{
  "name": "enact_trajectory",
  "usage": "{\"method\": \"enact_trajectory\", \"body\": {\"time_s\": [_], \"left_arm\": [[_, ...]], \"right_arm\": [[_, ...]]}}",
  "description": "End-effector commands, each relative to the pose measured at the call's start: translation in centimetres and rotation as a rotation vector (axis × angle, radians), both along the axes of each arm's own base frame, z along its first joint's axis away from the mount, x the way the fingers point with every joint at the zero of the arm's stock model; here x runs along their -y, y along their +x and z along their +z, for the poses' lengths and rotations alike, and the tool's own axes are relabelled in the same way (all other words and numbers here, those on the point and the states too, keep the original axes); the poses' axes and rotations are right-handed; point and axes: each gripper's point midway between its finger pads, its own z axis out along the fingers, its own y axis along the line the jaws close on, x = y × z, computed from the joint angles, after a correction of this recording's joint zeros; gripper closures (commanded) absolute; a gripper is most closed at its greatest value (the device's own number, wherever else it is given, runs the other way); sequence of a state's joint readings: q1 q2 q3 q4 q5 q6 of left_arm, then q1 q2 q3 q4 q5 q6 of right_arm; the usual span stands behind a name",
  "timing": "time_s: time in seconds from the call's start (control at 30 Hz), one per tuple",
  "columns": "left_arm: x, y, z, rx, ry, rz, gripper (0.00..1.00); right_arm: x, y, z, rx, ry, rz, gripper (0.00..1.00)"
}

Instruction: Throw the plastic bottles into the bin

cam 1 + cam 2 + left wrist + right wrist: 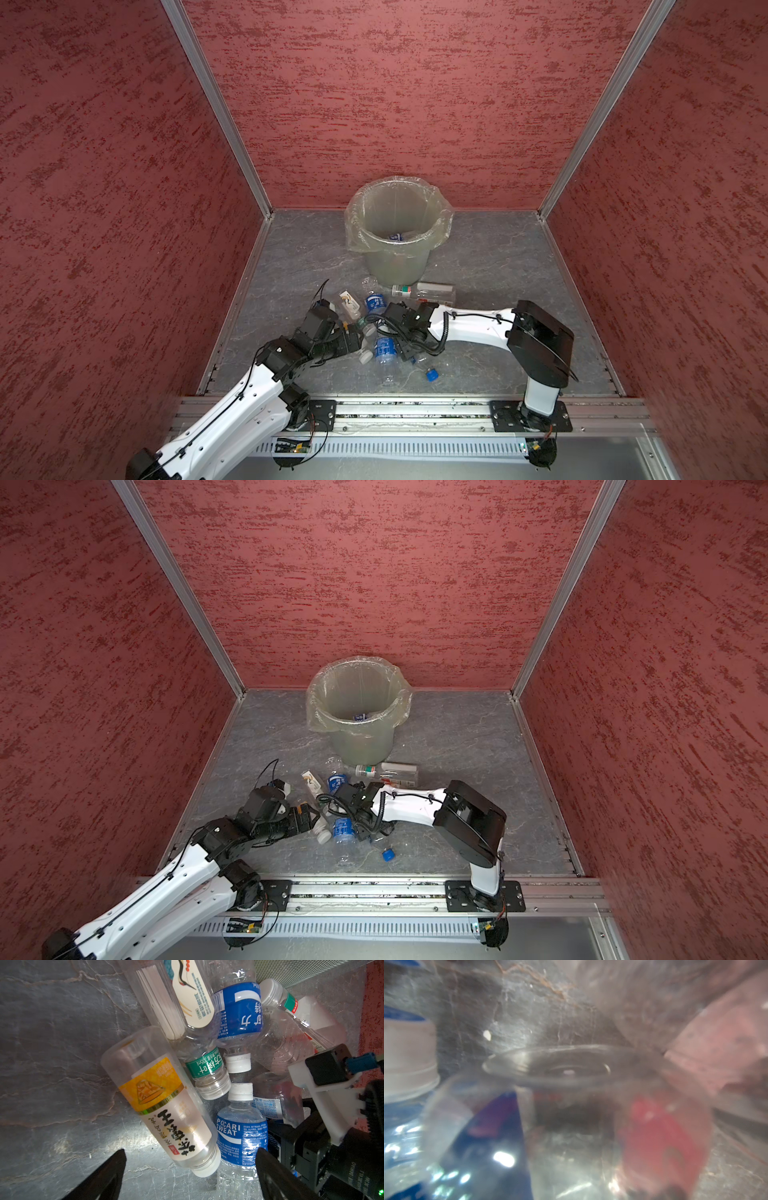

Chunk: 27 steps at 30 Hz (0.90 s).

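Note:
Several plastic bottles lie heaped on the grey floor before the bin (395, 262) (361, 742), which holds one blue-labelled bottle (397, 237). My left gripper (191, 1157) (365, 343) is open at the heap's left edge. The white-capped end of a yellow-labelled bottle (158, 1101) and a Pocari Sweat bottle (239, 1136) (385, 353) lie between its fingertips, not pinched. My right gripper (405, 351) reaches across into the heap from the right. Its jaws are hidden, and a blurred clear bottle (571, 1126) with a blue and red label fills the right wrist view.
Against the bin's foot lies a clear bottle with a green and red label (424, 291). A blue cap (432, 375) sits near the front rail (415, 409). Red walls enclose the floor on three sides. The right arm's white camera mount (332, 1093) is close to my left gripper.

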State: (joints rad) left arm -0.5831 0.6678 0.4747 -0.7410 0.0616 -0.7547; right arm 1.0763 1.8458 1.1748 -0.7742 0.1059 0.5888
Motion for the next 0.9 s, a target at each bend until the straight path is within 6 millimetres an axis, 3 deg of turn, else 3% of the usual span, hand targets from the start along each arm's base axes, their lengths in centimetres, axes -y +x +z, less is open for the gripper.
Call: {"method": "enact_trajectory", "body": {"time_s": [0.0, 0.47, 0.87], "left_arm": [[0.0, 0.0, -0.1, 0.002, -0.001, 0.000, 0.03], [0.1, 0.3, 0.5, 0.011, -0.003, 0.003, 0.02], [0.1, 0.2, 0.7, 0.014, -0.005, 0.003, 0.02]], "right_arm": [[0.6, 0.0, -0.4, 0.015, -0.025, -0.009, 0.29], [0.5, 0.0, 0.9, 0.038, 0.012, -0.021, 0.45], [0.4, -0.1, 2.9, 0.062, 0.051, -0.023, 0.52]]}}
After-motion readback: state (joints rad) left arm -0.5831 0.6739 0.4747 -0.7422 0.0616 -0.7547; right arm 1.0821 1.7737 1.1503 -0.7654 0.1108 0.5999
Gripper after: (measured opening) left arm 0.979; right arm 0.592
